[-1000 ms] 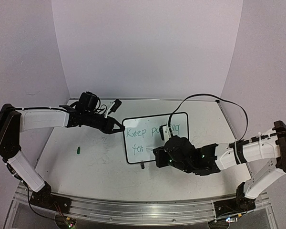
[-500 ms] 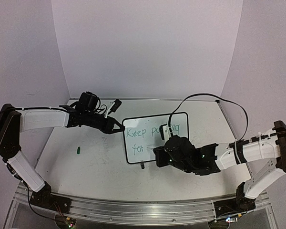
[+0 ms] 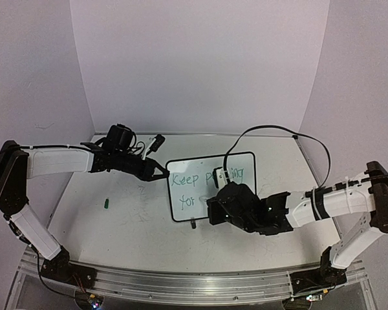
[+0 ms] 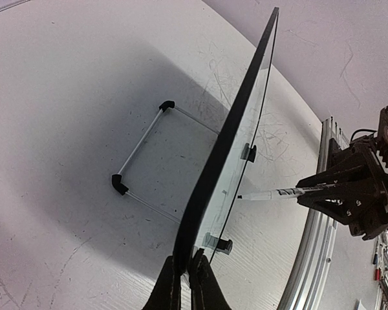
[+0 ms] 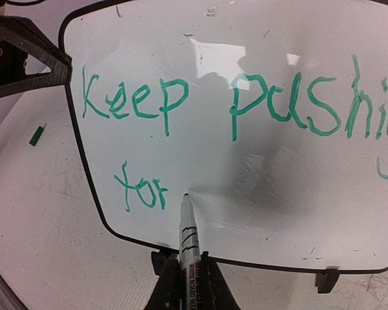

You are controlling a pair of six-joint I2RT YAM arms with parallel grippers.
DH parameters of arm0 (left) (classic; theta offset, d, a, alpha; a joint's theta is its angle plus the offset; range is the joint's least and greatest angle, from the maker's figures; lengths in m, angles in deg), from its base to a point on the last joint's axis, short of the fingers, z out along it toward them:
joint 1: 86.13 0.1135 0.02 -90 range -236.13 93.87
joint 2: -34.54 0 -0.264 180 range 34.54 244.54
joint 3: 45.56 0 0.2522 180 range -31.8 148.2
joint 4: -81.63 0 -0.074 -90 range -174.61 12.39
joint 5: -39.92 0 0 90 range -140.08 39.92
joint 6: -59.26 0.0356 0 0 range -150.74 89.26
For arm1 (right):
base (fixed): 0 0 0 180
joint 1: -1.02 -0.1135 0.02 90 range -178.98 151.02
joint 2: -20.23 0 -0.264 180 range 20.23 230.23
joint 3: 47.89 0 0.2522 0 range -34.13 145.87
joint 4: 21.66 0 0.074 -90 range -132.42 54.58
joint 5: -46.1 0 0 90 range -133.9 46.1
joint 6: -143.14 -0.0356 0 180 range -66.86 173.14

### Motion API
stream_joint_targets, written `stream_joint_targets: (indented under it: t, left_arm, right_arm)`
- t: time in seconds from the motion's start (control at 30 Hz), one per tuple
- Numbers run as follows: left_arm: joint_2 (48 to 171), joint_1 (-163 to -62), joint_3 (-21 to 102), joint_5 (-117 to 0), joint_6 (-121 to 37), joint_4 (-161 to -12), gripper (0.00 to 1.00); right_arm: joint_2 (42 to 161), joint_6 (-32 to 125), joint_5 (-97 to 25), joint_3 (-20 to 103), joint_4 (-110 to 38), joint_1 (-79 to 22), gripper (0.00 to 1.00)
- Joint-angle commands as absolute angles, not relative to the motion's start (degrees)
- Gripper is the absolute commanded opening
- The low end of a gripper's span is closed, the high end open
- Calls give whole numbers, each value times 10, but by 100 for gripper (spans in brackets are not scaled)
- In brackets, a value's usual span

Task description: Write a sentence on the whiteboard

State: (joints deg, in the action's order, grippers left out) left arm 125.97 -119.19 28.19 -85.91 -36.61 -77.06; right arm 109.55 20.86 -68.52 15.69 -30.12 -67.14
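White table [image 3: 116, 226], left gripper [image 4: 185, 261] outstretched, pinching whiteboard [image 3: 193, 165] edge; right gripper [image 5: 185, 265] low, clamping marker [image 5: 186, 226] just off it

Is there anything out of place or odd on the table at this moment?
A small green piece, perhaps a cap, lies loose on the table, left of the whiteboard. Faint grey scribbles also mark the tabletop near it.
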Motion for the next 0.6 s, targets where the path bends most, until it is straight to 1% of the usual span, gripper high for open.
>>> stream_joint_targets:
  t: [0.0, 0.33, 0.57]
  left_arm:
    - [1246, -1193, 301, -833, -351, -765, 0]
    - [1246, -1193, 301, -834, -350, -765, 0]
    - [1248, -1192, 302, -835, -350, -765, 0]
  right_arm:
    - [1112, 231, -680, 192, -276, -673, 0]
    - [1125, 234, -683, 197, -270, -673, 0]
    - [1138, 213, -705, 207, -312, -673, 0]
